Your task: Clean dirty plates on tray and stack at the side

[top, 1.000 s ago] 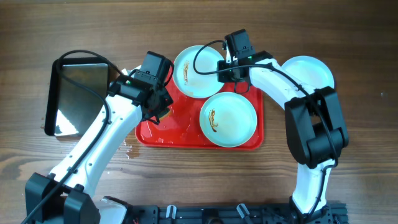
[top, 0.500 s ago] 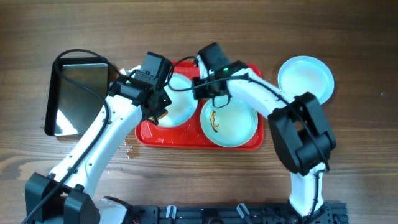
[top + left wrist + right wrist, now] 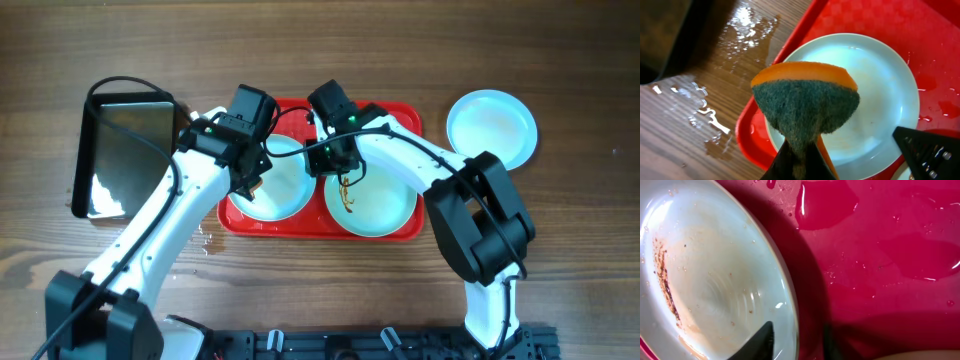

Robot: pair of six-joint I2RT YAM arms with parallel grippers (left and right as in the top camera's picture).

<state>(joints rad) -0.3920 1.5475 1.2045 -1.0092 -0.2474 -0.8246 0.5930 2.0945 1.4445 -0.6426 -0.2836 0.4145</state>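
Plates, three in number. Nearest the robot's base, the right plate (image 3: 385, 205) lies in the tray (image 3: 400, 118), a brown smear (image 3: 346, 195) near its centre. Just beside it, on the same tray, lies the left plate (image 3: 280, 192), wet and carrying a brown streak (image 3: 662, 275) toward one edge. The right gripper (image 3: 796, 342) reaches between the two plates; its fingers (image 3: 764, 340) stand one inside and one outside the left plate's rim, opening. The left gripper (image 3: 801, 159) hangs over the left plate, its fingers pressed onto an orange sponge (image 3: 805, 100) with a green scouring face; whether the sponge touches the plate cannot be told. Pools of water (image 3: 825, 202) lie on the red tray floor, and a puddle (image 3: 740, 30) wets the worktop (image 3: 560, 260) at the tray's left edge. Farther off, the third plate (image 3: 490, 128) rests on the worktop to the tray's right, apart from it, and a black pan (image 3: 125, 150) sits to the left.
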